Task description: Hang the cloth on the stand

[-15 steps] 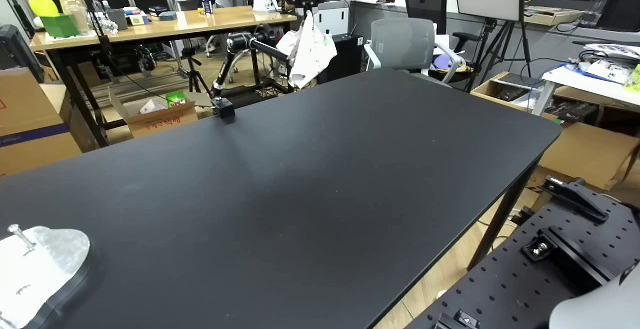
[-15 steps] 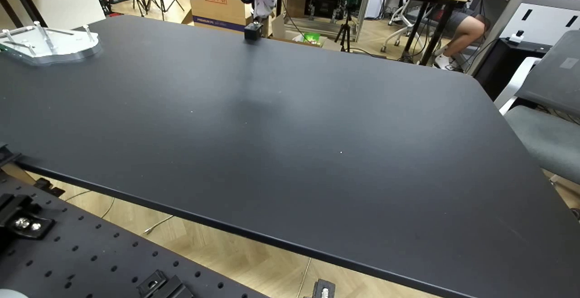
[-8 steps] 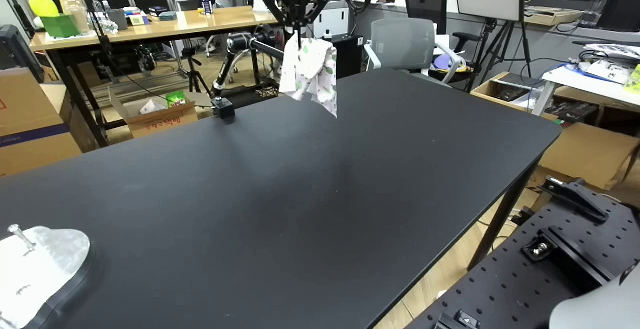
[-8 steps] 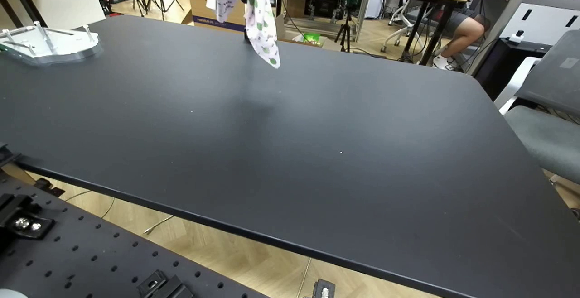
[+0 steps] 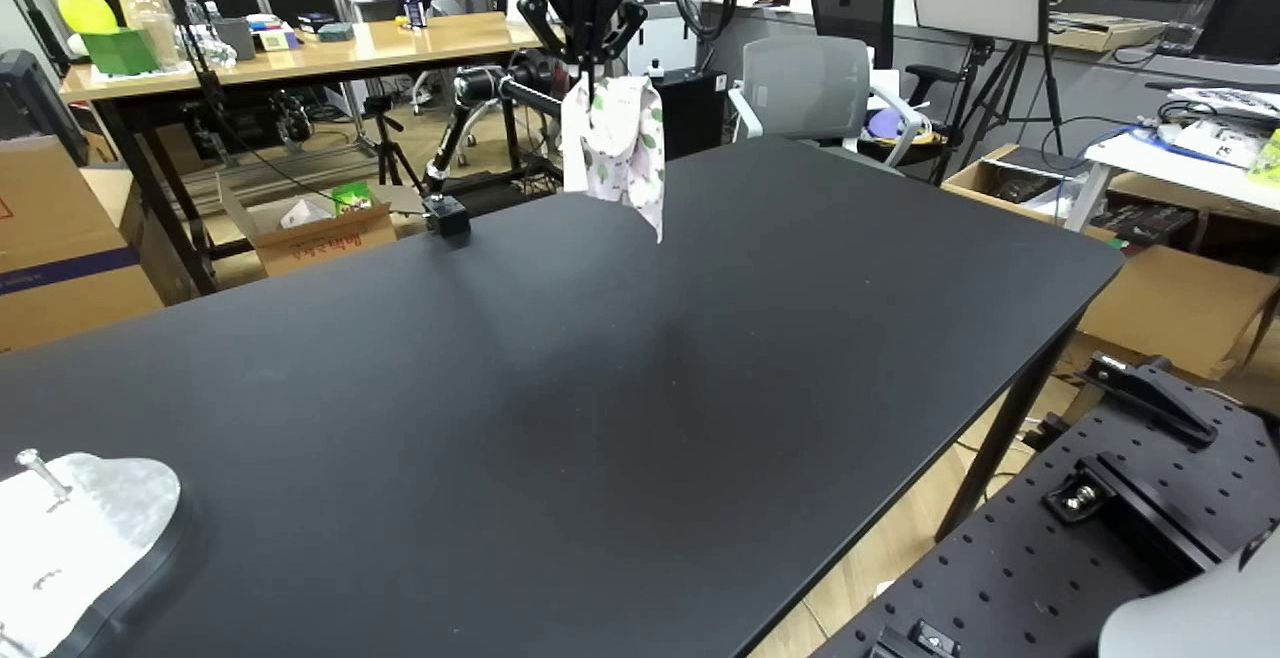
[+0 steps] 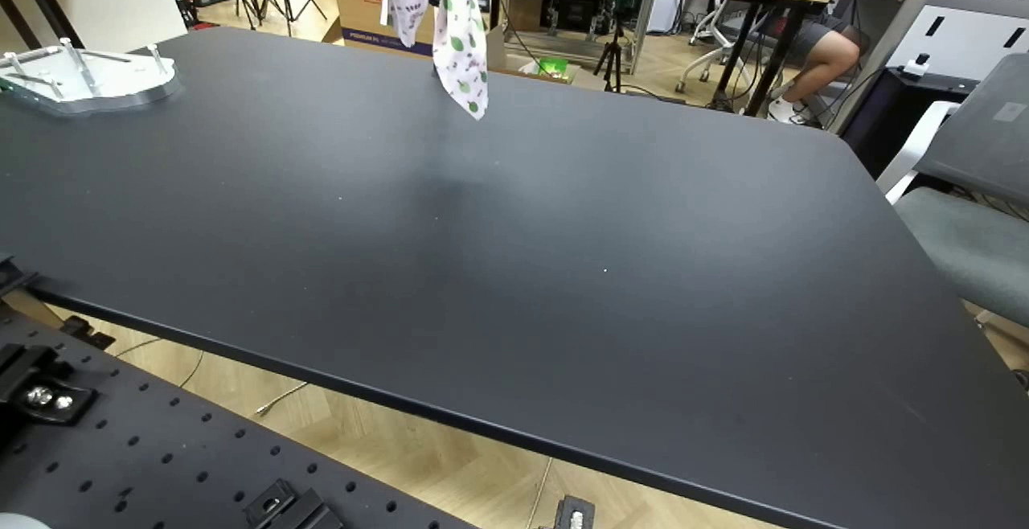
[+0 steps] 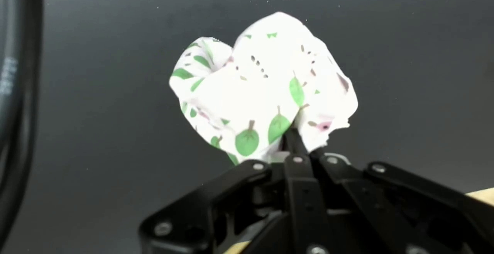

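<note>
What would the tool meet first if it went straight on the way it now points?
Most likely the black table: the tool points down over it, its hanging cloth probably touching first. The height is unclear.

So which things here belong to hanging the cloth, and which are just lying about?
Belongs to the job:
gripper
patterned cloth in its grip
black jointed arm, probably the stand

Seemingly just lying about:
pegged plate
green box
grey chair
</note>
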You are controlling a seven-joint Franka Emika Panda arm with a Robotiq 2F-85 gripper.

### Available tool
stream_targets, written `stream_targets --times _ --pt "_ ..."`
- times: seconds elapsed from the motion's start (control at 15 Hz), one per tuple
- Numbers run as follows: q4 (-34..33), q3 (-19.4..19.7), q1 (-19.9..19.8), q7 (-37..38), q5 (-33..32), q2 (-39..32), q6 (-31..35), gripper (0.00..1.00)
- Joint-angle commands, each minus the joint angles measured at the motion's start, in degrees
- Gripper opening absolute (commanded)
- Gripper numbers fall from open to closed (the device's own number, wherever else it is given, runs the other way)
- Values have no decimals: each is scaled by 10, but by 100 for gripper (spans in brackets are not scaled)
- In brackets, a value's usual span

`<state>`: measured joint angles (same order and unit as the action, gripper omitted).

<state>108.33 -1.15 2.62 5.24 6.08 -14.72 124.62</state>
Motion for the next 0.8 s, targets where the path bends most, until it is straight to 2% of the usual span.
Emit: stream_targets --times 0.0,0.6,0.73 --pt "8 -4 -6 -10 12 19 2 32" --pt "-14 -7 11 11 -23 56 -12 95" --pt "-23 -11 13 14 -23 72 -32 100"
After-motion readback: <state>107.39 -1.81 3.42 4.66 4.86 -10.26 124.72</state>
